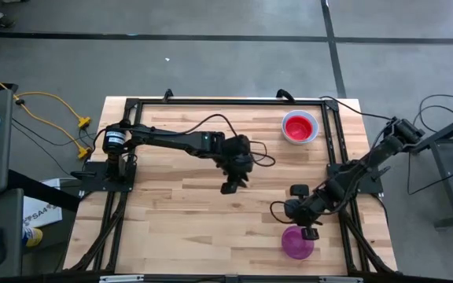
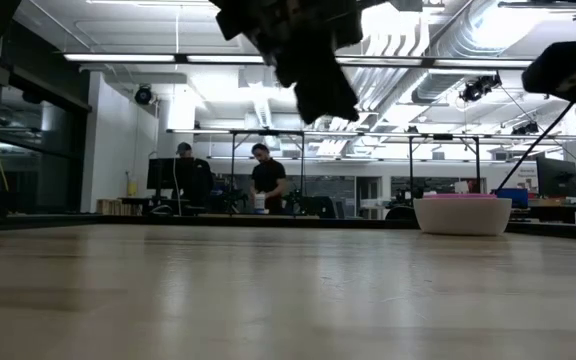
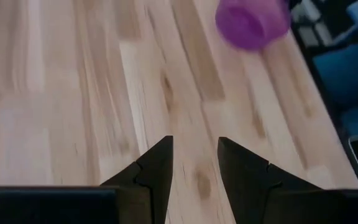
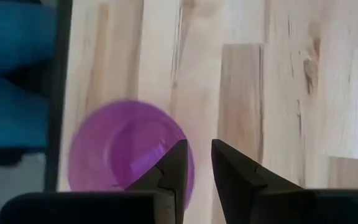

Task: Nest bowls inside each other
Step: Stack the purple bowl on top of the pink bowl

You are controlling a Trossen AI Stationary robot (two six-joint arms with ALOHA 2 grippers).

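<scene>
Purple bowl [image 1: 296,243] sits empty, white bowl [image 1: 300,127] holds a pinkish-red one — left gripper [image 1: 230,187] released, right gripper [image 1: 309,233] parted, empty.

printed text on the white box beside the table's left edge

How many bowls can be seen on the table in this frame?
2. A red-topped bowl sits near the far right corner; in the low view it looks like a stack with a white outside, so others may be nested in it. A purple bowl sits at the near right edge.

Overhead, table-level, two close, perhaps downward-tilted wrist cameras.
</scene>
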